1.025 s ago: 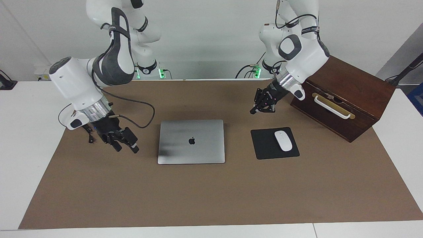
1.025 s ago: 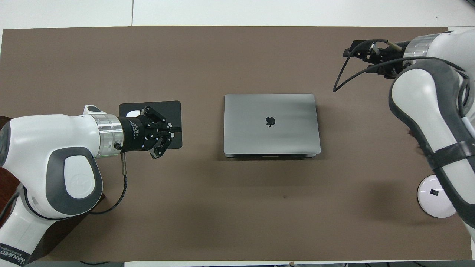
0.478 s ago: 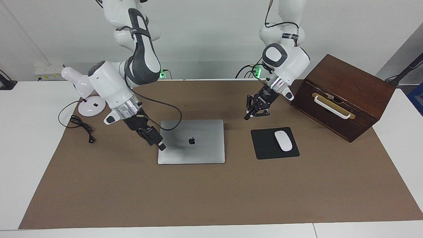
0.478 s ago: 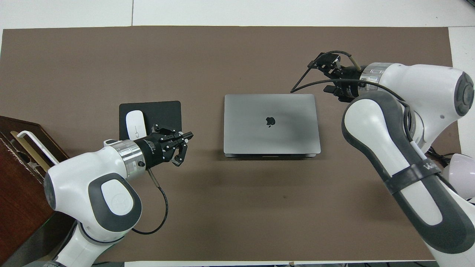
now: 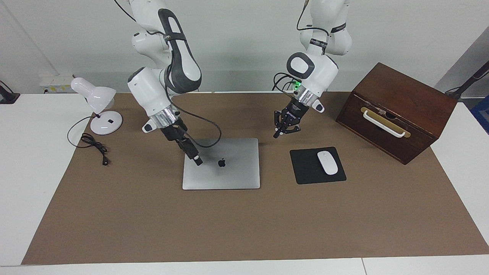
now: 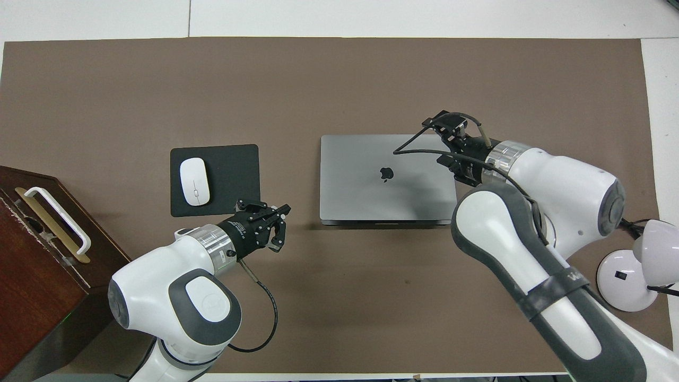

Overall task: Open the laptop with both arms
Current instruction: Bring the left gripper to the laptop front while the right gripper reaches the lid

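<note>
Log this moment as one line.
laptop: closed | right claw: over lid | left claw: shut, over mat beside laptop | mouse: on pad

Wooden box (image 6: 37, 233) cut by overhead view's edge, right gripper (image 5: 197, 160) above closed laptop (image 5: 229, 172), not touching it

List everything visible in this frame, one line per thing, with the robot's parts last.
laptop: 1, silver-grey, closed, mid-mat
mouse pad: 1, black, beside the laptop toward the left arm's end
mouse: 1, white, on the mouse pad
box: 1, dark wood with a white handle, at the left arm's end
lamp: 1, white, at the right arm's end
cable: 1, black, beside the lamp
mat: 1, brown, covering the table
table: 1, white
left gripper: black, shut, over the mat between laptop and mouse pad
right gripper: black, over the laptop's lid
</note>
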